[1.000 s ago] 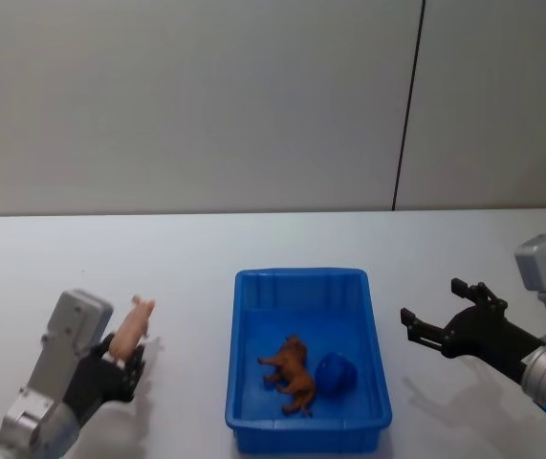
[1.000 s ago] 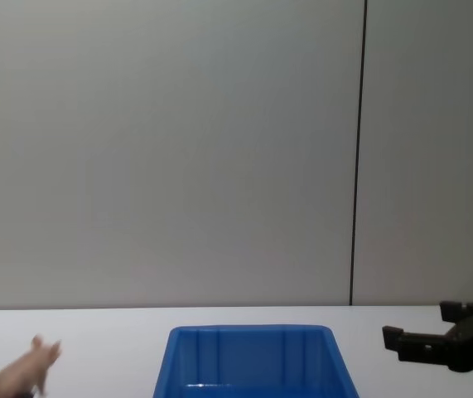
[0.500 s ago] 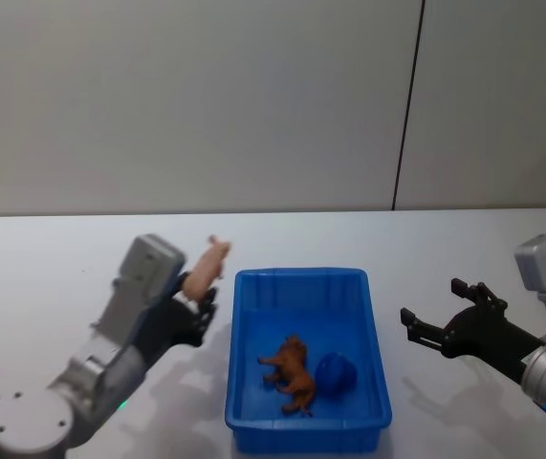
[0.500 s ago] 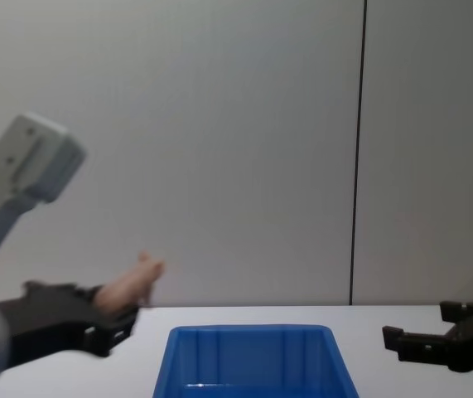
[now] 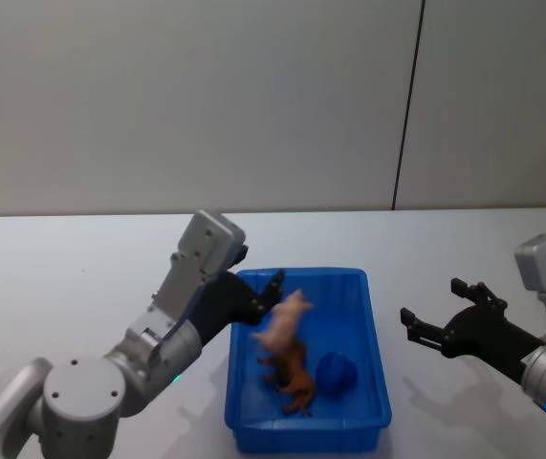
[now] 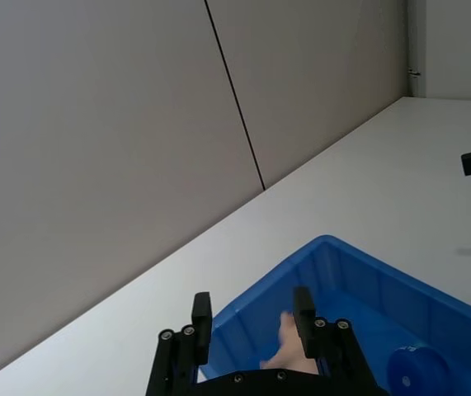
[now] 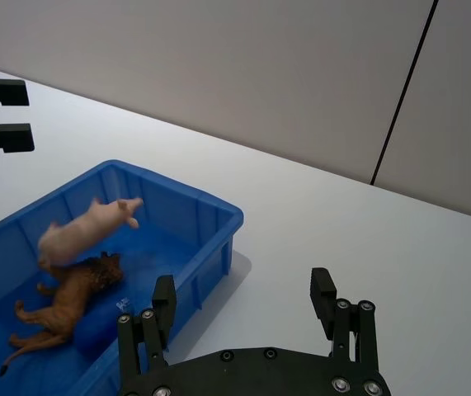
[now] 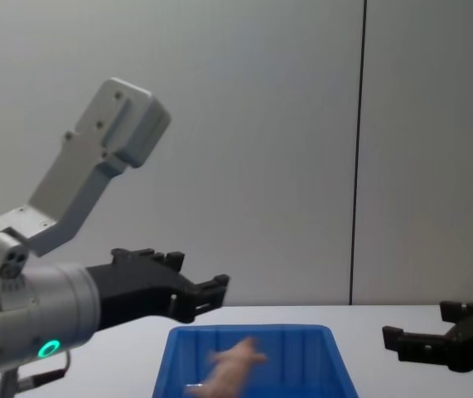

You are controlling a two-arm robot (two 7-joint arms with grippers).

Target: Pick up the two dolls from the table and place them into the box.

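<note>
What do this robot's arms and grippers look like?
Both arms are silver-grey, with round joints and a boxy pale grey block near the wrist. The left gripper and right gripper are matte black, each with two flat fingers studded with small screws. A green ring light glows on the left arm, a blue one on the right.

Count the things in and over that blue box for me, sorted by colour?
Pink: 1, the pink toy animal, in the air over the box, below the left gripper with its fingers open.
Brown: 1, the brown toy animal.
Blue: 1, the blue round thing.
Total: 3.
</note>
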